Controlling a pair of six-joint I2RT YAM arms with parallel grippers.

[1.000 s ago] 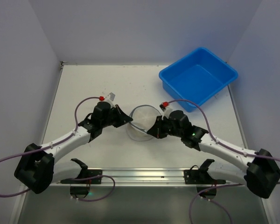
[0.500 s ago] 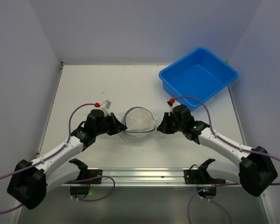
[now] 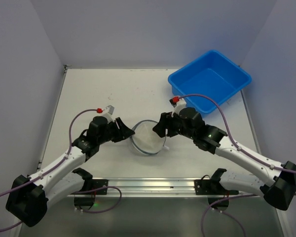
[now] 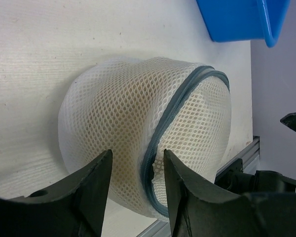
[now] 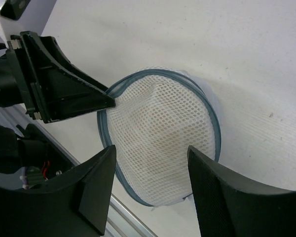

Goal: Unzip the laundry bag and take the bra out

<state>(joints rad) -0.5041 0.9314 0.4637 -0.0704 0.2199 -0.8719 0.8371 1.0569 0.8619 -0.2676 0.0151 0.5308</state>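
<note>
I see my left end effector (image 4: 136,154) with its fingers apart, right at one side of the laundry bag (image 3: 148,137), gripping nothing. My right end effector (image 5: 150,148) is open too, just beside the bag's other side. The bag lies on the bench (image 3: 98,89) between them.

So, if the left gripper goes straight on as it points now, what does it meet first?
Probably the laundry bag, near its zipper rim: it lies ahead of the open left gripper. Depth is unclear.
</note>
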